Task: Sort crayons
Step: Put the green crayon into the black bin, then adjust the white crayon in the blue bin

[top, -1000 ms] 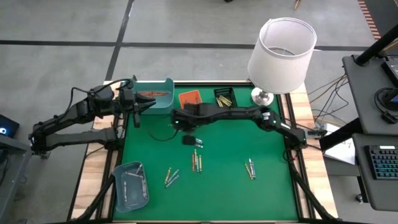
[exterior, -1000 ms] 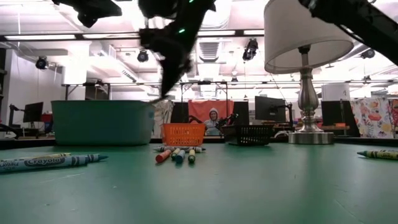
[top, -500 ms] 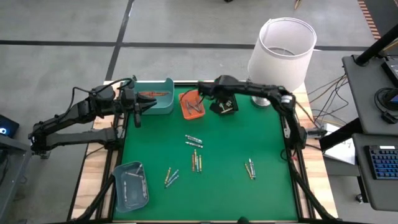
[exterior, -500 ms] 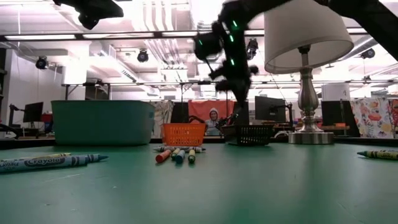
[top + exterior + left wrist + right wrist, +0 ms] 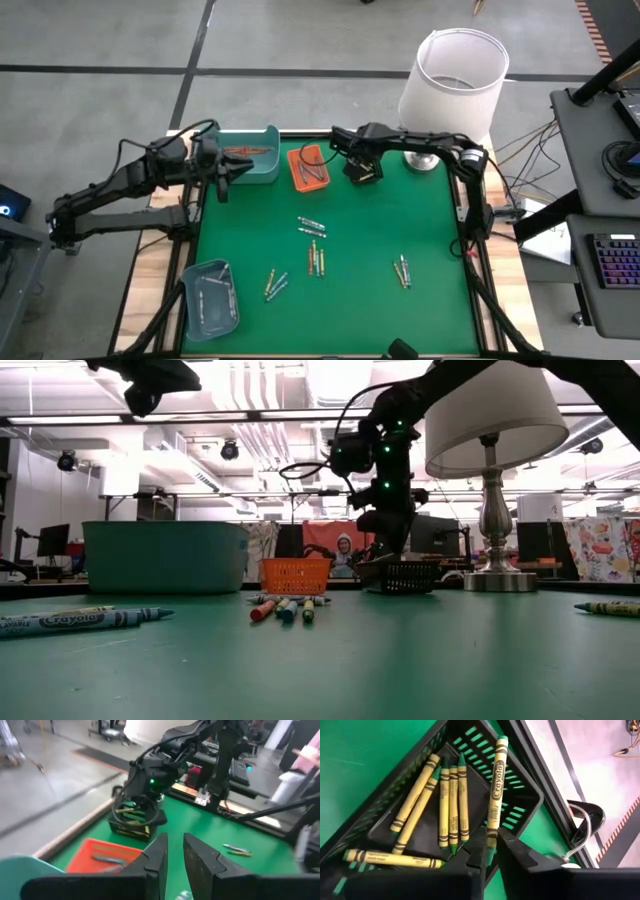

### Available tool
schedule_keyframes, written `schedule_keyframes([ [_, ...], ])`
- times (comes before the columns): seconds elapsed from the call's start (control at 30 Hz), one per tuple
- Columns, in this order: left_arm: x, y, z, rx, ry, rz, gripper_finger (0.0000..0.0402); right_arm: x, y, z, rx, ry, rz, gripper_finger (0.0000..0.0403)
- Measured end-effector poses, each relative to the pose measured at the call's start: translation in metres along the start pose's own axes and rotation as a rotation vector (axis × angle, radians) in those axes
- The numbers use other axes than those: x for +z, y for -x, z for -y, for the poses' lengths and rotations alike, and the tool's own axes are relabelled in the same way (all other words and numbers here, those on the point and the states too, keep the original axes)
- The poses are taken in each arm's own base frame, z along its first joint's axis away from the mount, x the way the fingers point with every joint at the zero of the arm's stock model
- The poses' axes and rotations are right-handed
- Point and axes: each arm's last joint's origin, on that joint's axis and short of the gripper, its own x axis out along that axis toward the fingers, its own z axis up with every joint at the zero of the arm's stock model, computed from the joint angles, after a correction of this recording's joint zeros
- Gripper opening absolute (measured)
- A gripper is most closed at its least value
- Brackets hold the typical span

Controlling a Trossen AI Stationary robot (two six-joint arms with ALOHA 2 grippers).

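With the right end effector (image 5: 487, 851) pinching a yellow-green crayon (image 5: 494, 790) directly above the black tray (image 5: 525, 795), early release risks the crayon bridging the rim beneath and tipping onto the worktop (image 5: 360, 240)

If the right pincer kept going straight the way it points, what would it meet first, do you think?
Probably the black tray just beneath it: the right pincer points down into it, a green crayon between its fingers.

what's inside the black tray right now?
The black tray holds six yellow-green crayons lying on its floor. A seventh stands between the right tool fingers above it. The left corner is cut off.
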Motion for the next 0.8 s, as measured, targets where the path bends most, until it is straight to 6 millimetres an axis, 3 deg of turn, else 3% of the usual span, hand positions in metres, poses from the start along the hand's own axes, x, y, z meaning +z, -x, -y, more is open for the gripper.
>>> schedule_keyframes([
  [0.2,-0.004,-0.009,0.005,-0.082,0.167,-0.065,0.0043,0.000,0.000,-0.001,0.000,-0.008,0.006,0.0108],
  [0.33,-0.010,-0.020,0.017,-0.143,0.272,-0.146,0.0043,-0.002,0.006,-0.010,0.006,0.028,0.020,0.0135],
  [0.57,-0.035,-0.030,0.051,-0.197,0.416,-0.388,0.0043,-0.010,0.044,-0.026,0.037,0.095,0.114,0.0131],
  [0.8,-0.071,-0.023,0.097,-0.150,0.560,-0.713,0.0043,-0.023,0.080,-0.044,0.076,0.154,0.209,0.0120],
])
